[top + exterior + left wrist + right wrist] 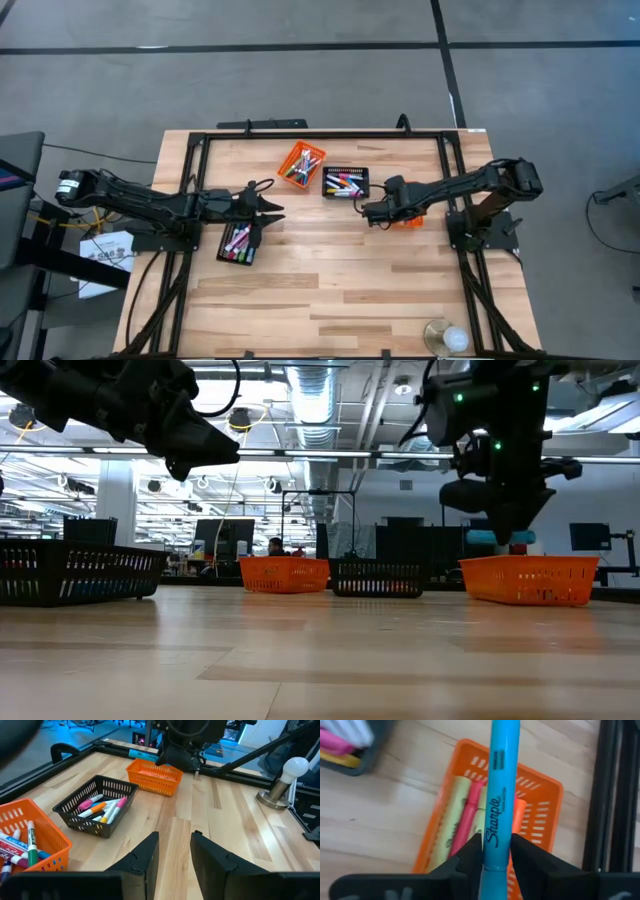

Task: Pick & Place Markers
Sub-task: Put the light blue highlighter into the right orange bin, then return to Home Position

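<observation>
The right end effector grips a blue marker directly above an orange basket; the left end effector hangs open.

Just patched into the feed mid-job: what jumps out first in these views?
The right gripper holds a blue Sharpie marker directly above an orange basket that already contains yellow, pink and orange markers, near the table's right side. The left gripper hangs empty and slightly parted over bare table just right of the black basket on the left.
</observation>
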Action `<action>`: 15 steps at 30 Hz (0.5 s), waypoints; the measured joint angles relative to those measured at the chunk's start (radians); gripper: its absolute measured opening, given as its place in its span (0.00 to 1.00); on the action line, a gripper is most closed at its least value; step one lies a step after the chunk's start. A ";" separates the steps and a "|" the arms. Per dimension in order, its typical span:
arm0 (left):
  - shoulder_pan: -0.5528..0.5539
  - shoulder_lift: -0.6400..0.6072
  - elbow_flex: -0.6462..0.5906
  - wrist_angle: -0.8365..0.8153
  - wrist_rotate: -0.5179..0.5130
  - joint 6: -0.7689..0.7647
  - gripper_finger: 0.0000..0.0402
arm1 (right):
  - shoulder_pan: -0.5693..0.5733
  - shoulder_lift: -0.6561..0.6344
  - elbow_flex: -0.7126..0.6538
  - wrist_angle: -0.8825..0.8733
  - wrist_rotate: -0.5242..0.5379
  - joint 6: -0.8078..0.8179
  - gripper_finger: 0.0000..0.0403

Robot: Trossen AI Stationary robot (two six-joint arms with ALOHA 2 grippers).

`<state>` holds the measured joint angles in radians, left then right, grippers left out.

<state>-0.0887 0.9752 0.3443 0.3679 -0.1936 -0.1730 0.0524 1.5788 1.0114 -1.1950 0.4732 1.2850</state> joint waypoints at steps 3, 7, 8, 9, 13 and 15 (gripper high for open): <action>0.000 0.000 0.000 0.000 0.000 0.000 0.27 | -0.014 0.000 -0.012 0.001 0.000 -0.001 0.27; 0.000 0.000 0.000 0.000 0.000 0.002 0.27 | -0.018 0.000 -0.013 0.003 0.000 -0.001 0.35; 0.000 0.000 0.000 0.000 0.000 0.005 0.27 | -0.018 0.000 -0.013 0.003 -0.001 -0.005 0.37; 0.000 0.000 0.000 0.000 0.000 0.008 0.27 | -0.018 0.000 -0.013 0.003 -0.001 -0.018 0.39; 0.000 0.000 0.000 0.001 0.000 0.008 0.27 | -0.018 0.000 0.006 0.000 -0.003 -0.060 0.45; 0.000 0.000 0.000 0.004 0.000 0.009 0.27 | -0.018 -0.002 0.034 -0.005 -0.002 -0.062 0.46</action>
<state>-0.0887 0.9752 0.3443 0.3719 -0.1936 -0.1642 0.0348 1.5768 1.0450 -1.1996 0.4713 1.2228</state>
